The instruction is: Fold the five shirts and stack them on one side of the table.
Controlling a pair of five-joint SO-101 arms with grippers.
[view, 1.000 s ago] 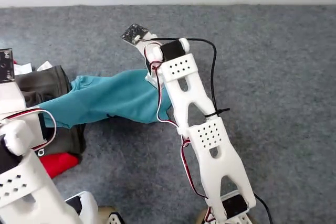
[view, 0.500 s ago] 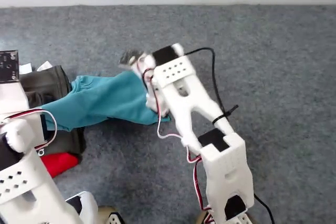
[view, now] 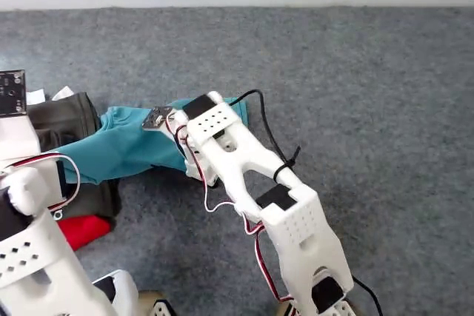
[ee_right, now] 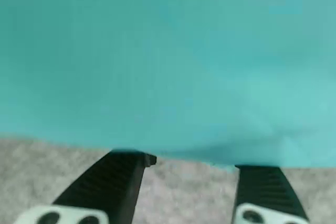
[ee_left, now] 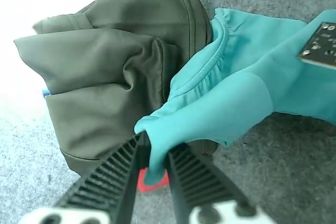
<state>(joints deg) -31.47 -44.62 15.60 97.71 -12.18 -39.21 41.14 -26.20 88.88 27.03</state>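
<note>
Left gripper (ee_left: 153, 167) is closed narrowly on a bunched edge of the teal shirt (ee_left: 247, 93), with the olive-grey shirt (ee_left: 105, 72) lying just beyond its tips. Right gripper (ee_right: 191, 182) stands wide apart, the teal cloth directly ahead of both fingertips.

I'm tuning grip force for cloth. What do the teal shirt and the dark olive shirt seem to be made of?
The teal shirt looks like a soft, matte stretch knit: smooth surface, gathered seam, rounded folds. The dark olive shirt looks thinner and smoother, with a slight sheen and sharper creases, possibly synthetic; the exact fibre cannot be told.
</note>
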